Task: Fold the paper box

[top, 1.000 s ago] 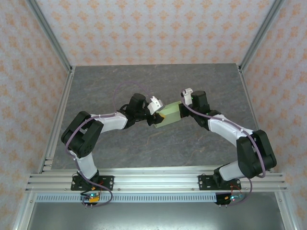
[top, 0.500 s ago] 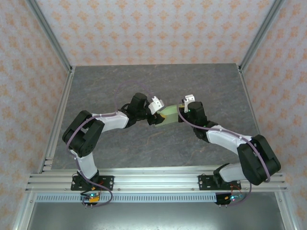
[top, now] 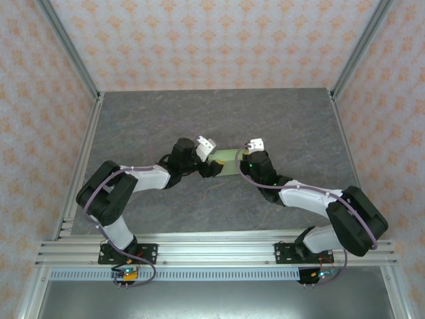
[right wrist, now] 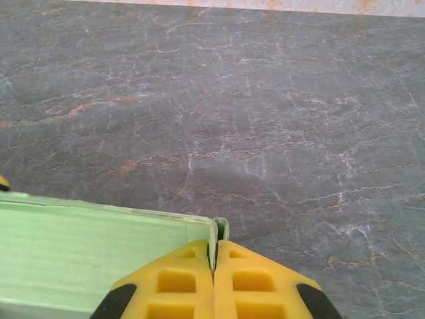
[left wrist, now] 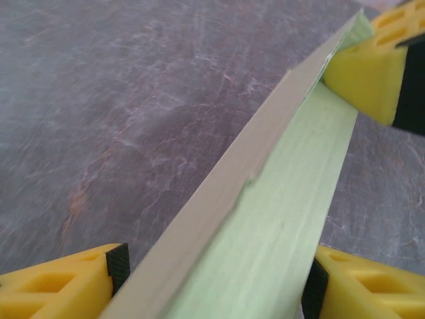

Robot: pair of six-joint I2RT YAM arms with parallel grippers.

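Card box (top: 228, 161), pale green and part folded, lies near the middle of the grey table (top: 166, 113), caught between two robot arms that meet over it. Right gripper (right wrist: 214, 251) is clenched on a thin upright edge at the box's end, the card pinched flat between its yellow fingers (right wrist: 179, 279). Left gripper (left wrist: 216, 269) stands spread, one finger on each side of the long green wall. Its pads sit close to the card, though whether they touch it cannot be told.

The step in hand looks like a change of grip on the left while the right anchors the piece. To do that well, the right pinch should hold firm and level, since it is the only sure hold on the box and thin card will twist or spring open if that corner is tugged. The left fingers should come off straight, without dragging the wall sideways. They should then take hold along a crease rather than mid-panel, where the card would buckle. Keeping the box low to the table would help the folds stay square.
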